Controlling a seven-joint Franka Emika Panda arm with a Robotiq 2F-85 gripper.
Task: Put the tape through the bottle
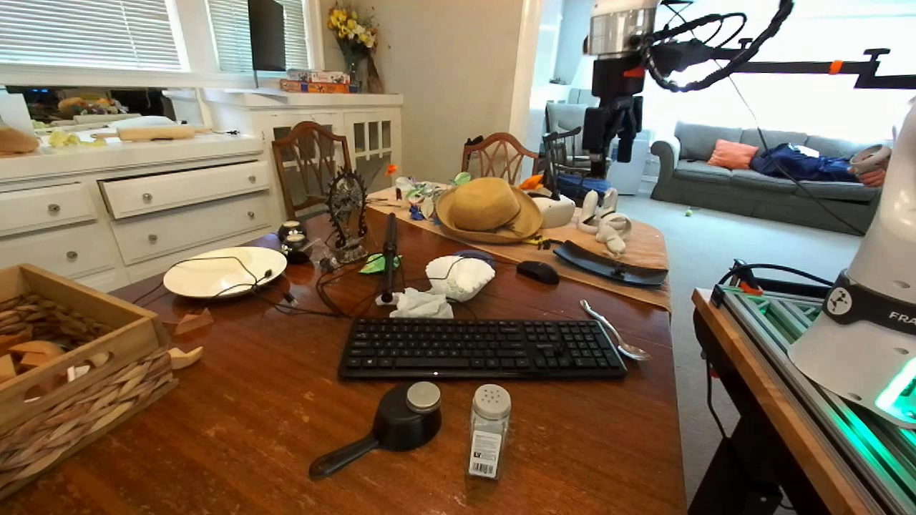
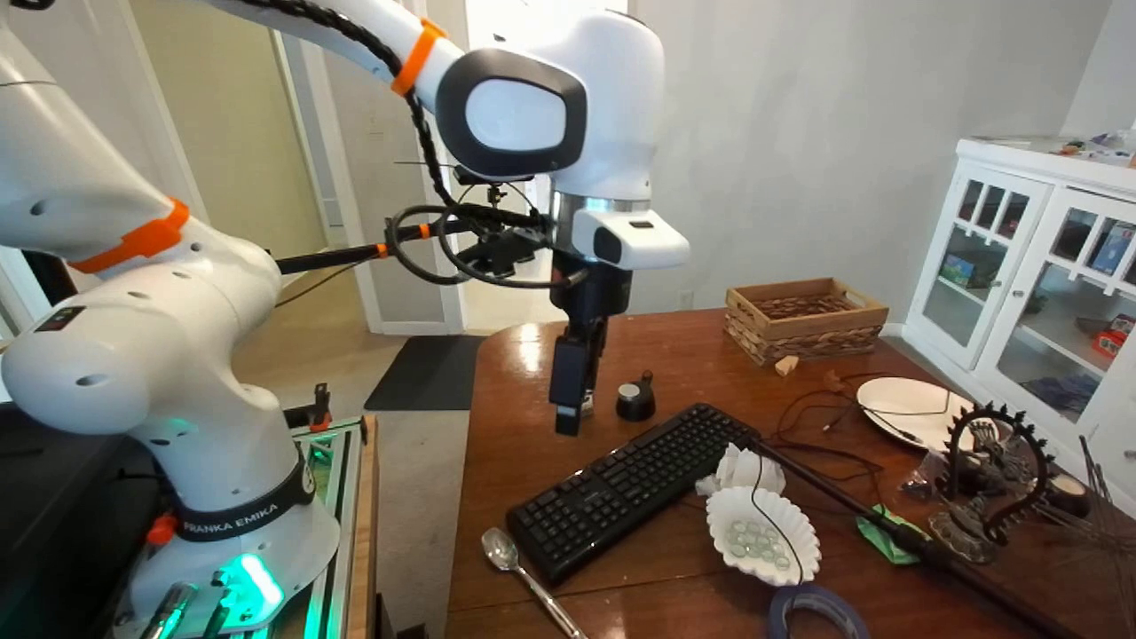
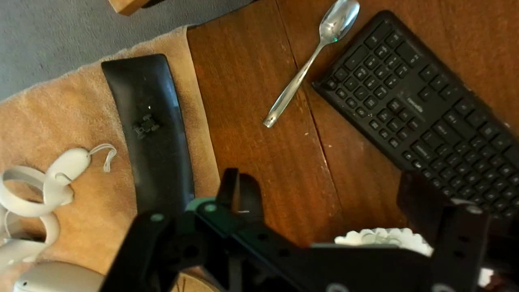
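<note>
Tape (image 2: 821, 597): a plain blue ring, lying flat on the counter (image 2: 657, 590), its round hole upward; in an exterior view the picture's bottom edge cuts it off.
Tape's place: well in from the counter's robot-side edge, just beside the white scalloped bowl (image 2: 803, 537); I cannot tell whether the two touch.
Bottle (image 1: 489, 436): small and upright, with a pale label bearing a barcode and a whitish cap pierced with holes.
Bottle's place: toward the counter's rounded robot-side corner, near the black scoop (image 1: 401, 427) and apart from it.
Fingers (image 2: 568, 373): spread wide, hanging in the air above the counter.
Keyboard (image 1: 479, 348): flat on the counter, between bottle and tape.
Spoon (image 3: 302, 74): near the robot-side edge, just beside the keyboard.
Basket (image 2: 812, 344): near the opposite edge.
</note>
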